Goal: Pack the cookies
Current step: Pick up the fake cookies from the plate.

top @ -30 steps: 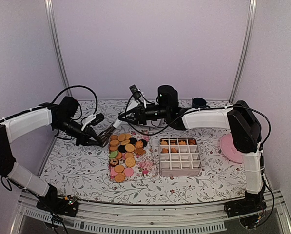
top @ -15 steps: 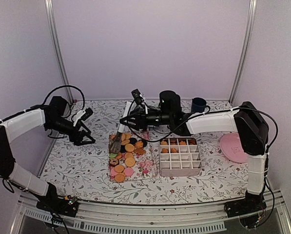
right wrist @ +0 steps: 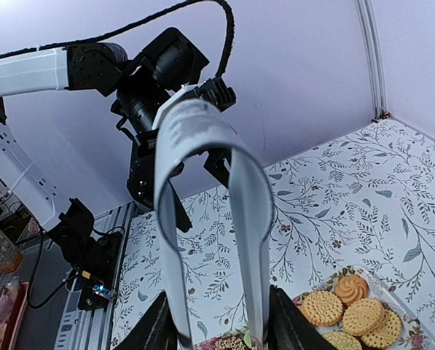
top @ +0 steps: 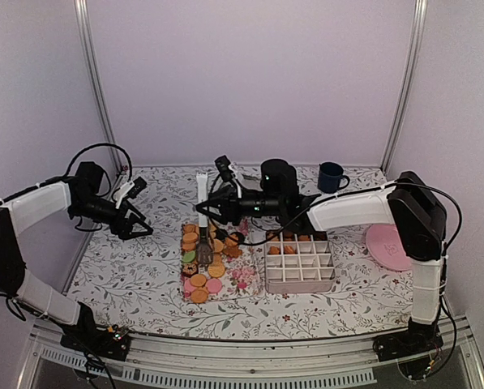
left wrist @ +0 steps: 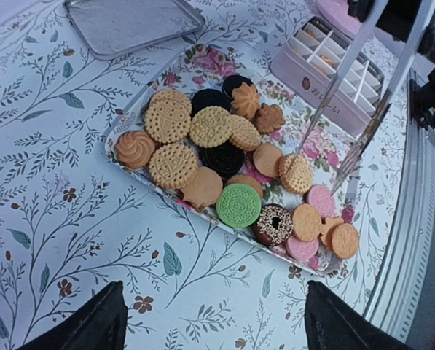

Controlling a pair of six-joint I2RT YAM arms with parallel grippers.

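Observation:
The cookies lie crowded on a floral tray at mid-table; several more sit in the back row of a white divided box to its right. My right gripper is shut on silver tongs, which stand upright with their tips down among the cookies. My left gripper is open and empty over the tablecloth left of the tray. Its dark fingertips frame bare cloth.
A pink plate lies at the right edge and a dark blue mug stands at the back. A flat metal lid rests beyond the tray in the left wrist view. The divided box borders the tray's right side.
My left gripper let go of the tongs, opened and drew back to the left. My right gripper kept them and swung them upright, tips down onto the tray.

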